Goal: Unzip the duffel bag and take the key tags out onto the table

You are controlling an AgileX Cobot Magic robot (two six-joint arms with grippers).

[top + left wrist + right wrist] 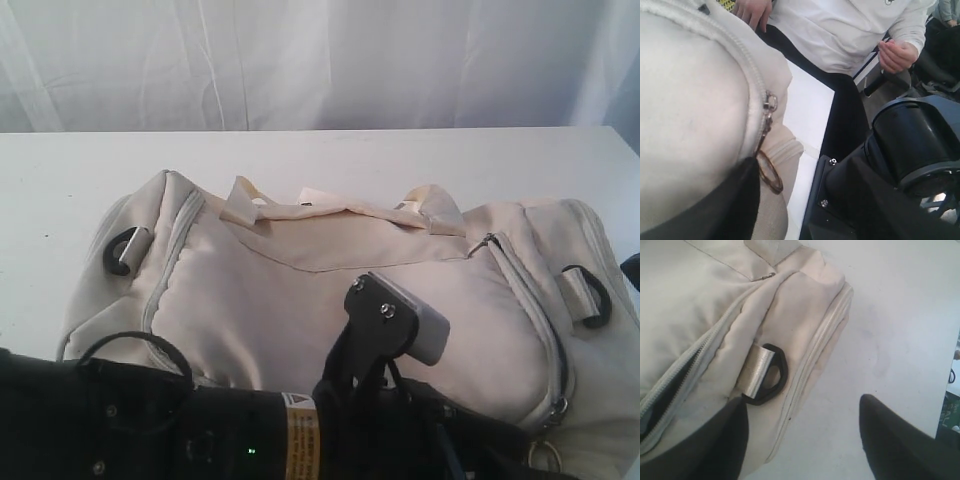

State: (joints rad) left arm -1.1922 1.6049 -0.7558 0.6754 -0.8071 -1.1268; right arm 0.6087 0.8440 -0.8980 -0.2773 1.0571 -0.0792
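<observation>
The cream duffel bag (330, 270) lies across the white table (320, 160). Its right-end zipper (535, 320) is partly parted, and dark lining (667, 390) shows through the gap. My left arm (385, 325) reaches over the bag's front. In the left wrist view one dark finger (735, 200) rests by the zipper pull (770, 102) and a metal ring (771, 174), holding nothing. My right gripper (802, 400) is open, one finger over the bag's end near a black D-ring (770, 377), the other over bare table. The key tags are hidden.
A person in a white top (850, 30) sits close beyond the table edge, hands in view. A bulky black arm part (900, 160) stands beside the bag. A white curtain (320, 60) hangs behind the table. Another D-ring (122, 250) is on the bag's left end.
</observation>
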